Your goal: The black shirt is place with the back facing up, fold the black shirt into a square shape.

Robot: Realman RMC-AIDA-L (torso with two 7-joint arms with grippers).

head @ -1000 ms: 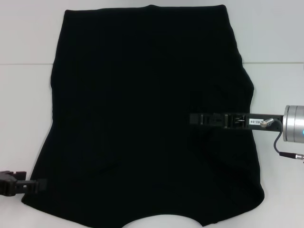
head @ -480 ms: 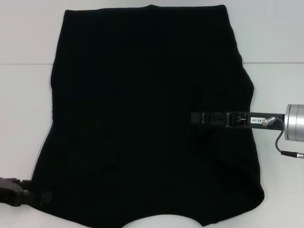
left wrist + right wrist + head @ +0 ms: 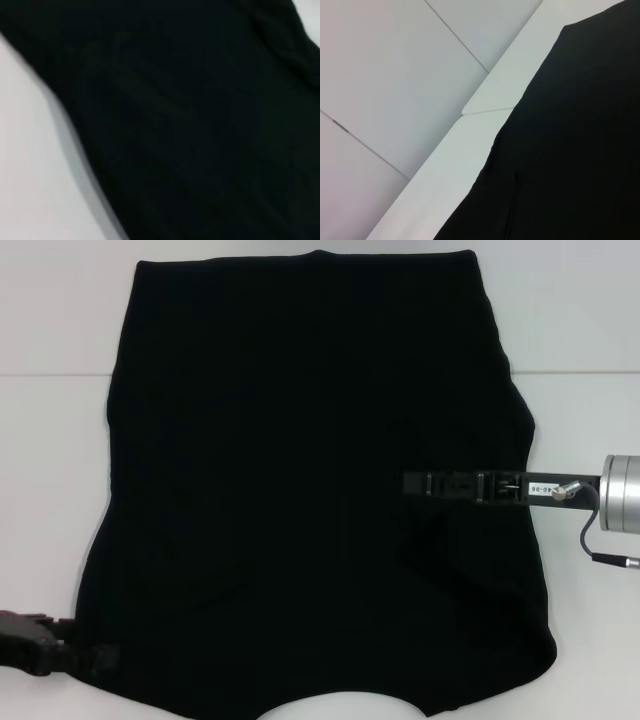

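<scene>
The black shirt lies spread flat on the white table and fills most of the head view, plain side up, with no lettering visible. My right gripper reaches in from the right, level over the shirt's right half, black against the black cloth. At the shirt's near left corner sits my left gripper, right on the hem edge. The left wrist view shows only dark shirt fabric and a strip of table. In the right wrist view, the shirt's edge runs along the table.
Bare white table surrounds the shirt on the left, right and far side. A seam line crosses the table. Beyond the table edge in the right wrist view lies a pale tiled surface.
My left gripper has slid nearer and slightly right along the shirt's left edge to its near corner. The right gripper has drawn back a little to the right.
</scene>
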